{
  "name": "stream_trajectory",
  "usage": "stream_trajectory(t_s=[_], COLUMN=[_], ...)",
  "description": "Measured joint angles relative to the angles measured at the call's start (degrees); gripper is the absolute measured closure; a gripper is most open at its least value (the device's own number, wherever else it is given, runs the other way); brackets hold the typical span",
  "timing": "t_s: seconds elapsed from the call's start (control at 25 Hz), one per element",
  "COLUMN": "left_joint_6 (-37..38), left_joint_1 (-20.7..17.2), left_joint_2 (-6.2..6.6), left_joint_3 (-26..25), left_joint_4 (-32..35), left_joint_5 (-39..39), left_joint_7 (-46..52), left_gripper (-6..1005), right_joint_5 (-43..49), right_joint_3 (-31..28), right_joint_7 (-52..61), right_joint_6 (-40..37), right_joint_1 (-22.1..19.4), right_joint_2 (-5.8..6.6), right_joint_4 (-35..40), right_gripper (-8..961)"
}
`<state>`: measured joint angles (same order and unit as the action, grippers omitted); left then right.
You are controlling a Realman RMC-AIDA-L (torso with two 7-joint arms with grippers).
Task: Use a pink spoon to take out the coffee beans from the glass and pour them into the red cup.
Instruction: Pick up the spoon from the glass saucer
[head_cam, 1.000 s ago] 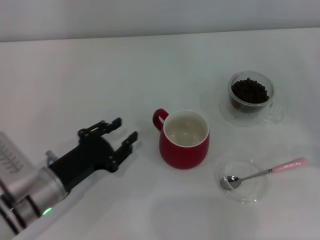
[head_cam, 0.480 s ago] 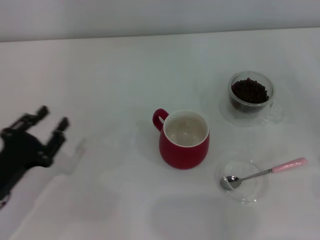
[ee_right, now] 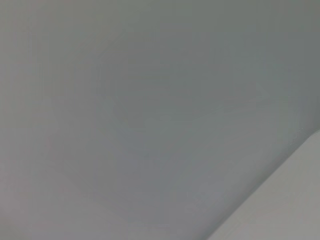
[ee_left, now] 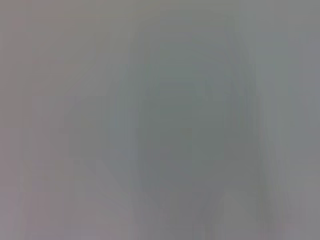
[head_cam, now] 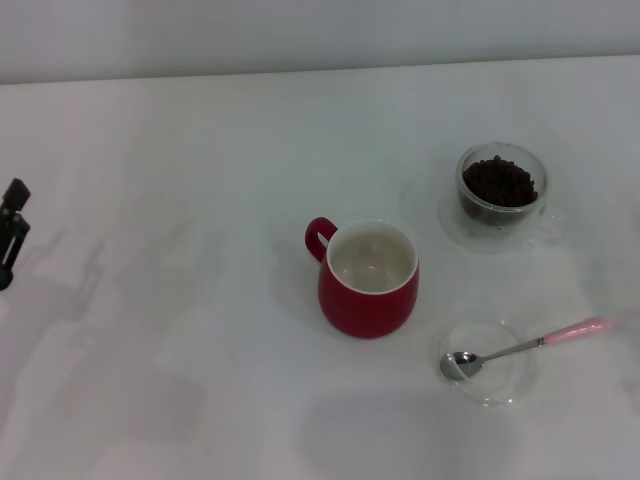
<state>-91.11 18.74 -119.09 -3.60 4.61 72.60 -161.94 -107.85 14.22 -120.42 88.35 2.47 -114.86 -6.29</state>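
Observation:
The red cup stands mid-table with its white inside bare and its loop handle turned to the far left. To its far right is the glass, holding a heap of coffee beans. The pink spoon lies to the cup's near right, its metal bowl resting in a shallow clear dish and its pink handle pointing right. My left gripper shows only as black fingertips at the far left edge, spread apart and holding nothing. The right gripper is out of view. Both wrist views show only blurred grey.
The white table meets a pale wall along the far edge. A wide stretch of tabletop separates the left gripper from the red cup.
My left arm has pulled back from beside the red cup to the far left edge of the head view. Cup, glass, dish and spoon have not moved.

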Motion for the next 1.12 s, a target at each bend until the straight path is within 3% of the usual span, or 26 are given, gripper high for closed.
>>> stream_trajectory(t_s=[0.32, 1.12], left_joint_6=[-2.1, -3.8], left_joint_1=[-0.1, 0.2], left_joint_2=[0.08, 0.14], left_joint_3=[0.0, 0.0], left_joint_4=[1.1, 0.7], left_joint_5=[2.9, 5.5], left_joint_7=[0.0, 0.1], left_gripper=[512, 512], right_joint_5=[0.3, 5.5], right_joint_3=[9.6, 11.2], right_joint_7=[2.1, -0.5], right_joint_6=[4.0, 1.0], right_joint_1=[0.7, 0.6], right_joint_2=[-0.22, -0.36], right_joint_4=[-4.9, -9.8], right_gripper=[125, 126])
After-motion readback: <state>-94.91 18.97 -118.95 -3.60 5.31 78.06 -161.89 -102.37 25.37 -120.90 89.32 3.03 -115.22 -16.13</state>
